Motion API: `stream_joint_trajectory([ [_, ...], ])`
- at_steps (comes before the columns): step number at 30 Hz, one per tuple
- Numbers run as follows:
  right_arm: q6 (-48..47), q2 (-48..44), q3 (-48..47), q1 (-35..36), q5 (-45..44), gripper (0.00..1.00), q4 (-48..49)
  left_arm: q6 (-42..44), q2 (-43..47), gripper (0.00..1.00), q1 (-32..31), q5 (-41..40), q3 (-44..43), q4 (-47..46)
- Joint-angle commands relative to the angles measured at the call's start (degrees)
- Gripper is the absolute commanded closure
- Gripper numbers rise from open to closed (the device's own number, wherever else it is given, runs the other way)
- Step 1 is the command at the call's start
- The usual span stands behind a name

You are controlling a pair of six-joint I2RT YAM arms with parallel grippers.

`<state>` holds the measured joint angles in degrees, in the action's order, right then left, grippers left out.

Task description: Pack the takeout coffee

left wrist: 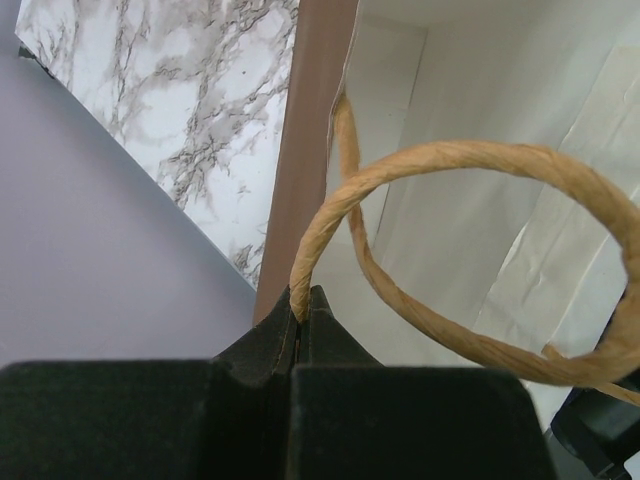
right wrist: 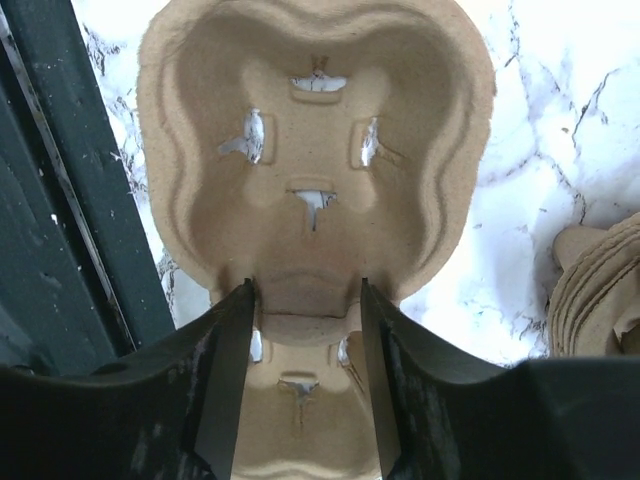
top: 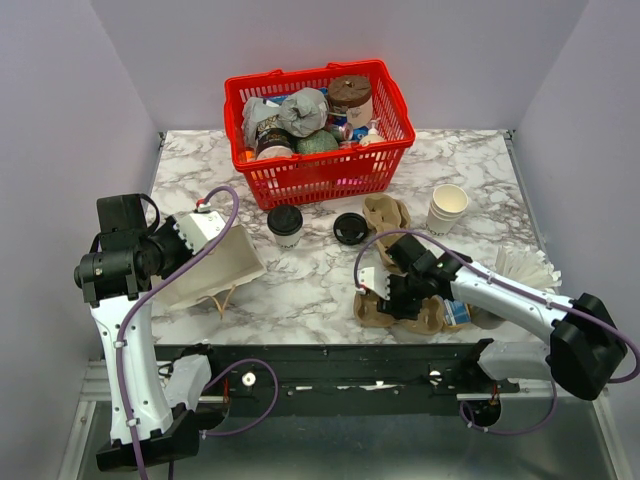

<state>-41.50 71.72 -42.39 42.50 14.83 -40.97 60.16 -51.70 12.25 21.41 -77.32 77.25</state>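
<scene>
The takeout coffee (top: 285,225), a small white cup with a black dome lid, stands upright on the marble table in front of the red basket, apart from both grippers. My left gripper (left wrist: 303,300) is shut on the twisted paper handle (left wrist: 450,155) of a white paper bag (top: 225,262), which stands upright with its mouth open upward. My right gripper (right wrist: 305,290) is down over a brown pulp cup carrier (right wrist: 310,150) near the front edge. Its jaws are apart, straddling the carrier's narrow middle, with the fingertips (right wrist: 246,290) right at its sides.
A red basket (top: 390,150) full of cups and wrappers stands at the back. A loose black lid (top: 350,228), more pulp carriers (top: 385,213) and a stack of lidless cups (top: 447,208) sit mid-table. White paper pieces (top: 520,268) lie at the right. The dark front rail (right wrist: 60,200) runs beside the carrier.
</scene>
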Motion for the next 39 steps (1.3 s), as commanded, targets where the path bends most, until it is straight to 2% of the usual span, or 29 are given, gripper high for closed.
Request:
stream_joint_trajectory([
  [1,1.3,0.0,-1.4,0.3,-1.1,0.49,0.5,-0.3,0.3,1.0,-0.2,-0.2,0.5,6.5],
  [8,0.7,-1.1,-9.1,0.3,0.2,0.53,-6.5,0.0,-0.2,1.0,-0.2,0.2,0.4,6.5],
  [12,0.8,-0.3,-12.6,0.3,2.0,0.63,-8.3,0.3,-0.3,1.0,-0.1,0.6,0.8,6.4],
  [16,1.8,1.7,-13.4,0.3,1.3,0.59,-9.6,0.2,-0.2,1.0,-0.2,0.6,0.8,6.0],
  [25,1.4,2.5,-7.9,0.3,-2.0,0.49,-8.7,0.3,-0.7,1.0,-0.1,0.8,0.8,5.9],
  [39,2.5,5.9,-5.6,0.3,-4.7,0.47,-4.6,0.2,-0.9,1.0,-0.1,0.7,1.1,5.7],
])
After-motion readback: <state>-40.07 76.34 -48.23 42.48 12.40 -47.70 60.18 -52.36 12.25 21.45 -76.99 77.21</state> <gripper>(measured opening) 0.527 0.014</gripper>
